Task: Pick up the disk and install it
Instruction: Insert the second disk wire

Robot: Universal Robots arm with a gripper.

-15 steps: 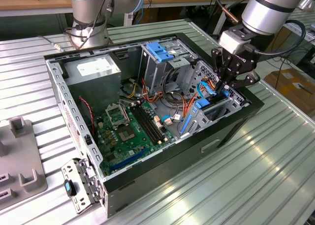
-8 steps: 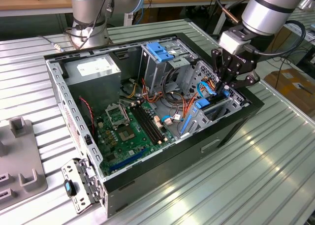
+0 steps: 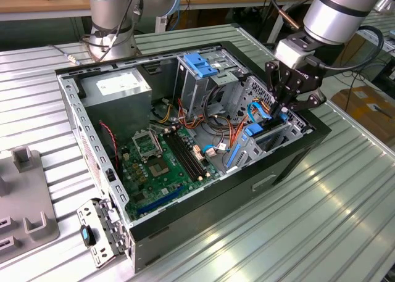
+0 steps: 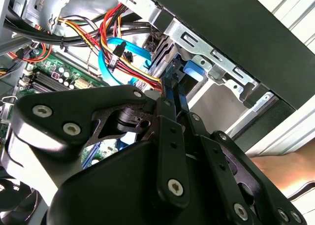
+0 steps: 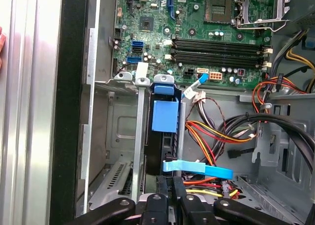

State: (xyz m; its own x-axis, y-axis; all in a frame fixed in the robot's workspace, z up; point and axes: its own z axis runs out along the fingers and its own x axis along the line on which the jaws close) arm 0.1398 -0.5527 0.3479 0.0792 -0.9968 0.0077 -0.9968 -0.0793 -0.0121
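The disk stands on edge in the drive bay at the case's corner on the exterior view's right, with its blue plastic carrier showing between the bay's metal rails. My gripper reaches down into this bay from above. Both wrist views show its black fingers drawn close together on the disk's near edge, blue plastic between the tips. The lower part of the disk is hidden inside the bay.
The open computer case lies on a ribbed metal table. Inside are a green motherboard, a grey power-supply box, a metal cage with a blue top and loose cables, among them a flat blue one. A grey fixture is on the exterior view's left.
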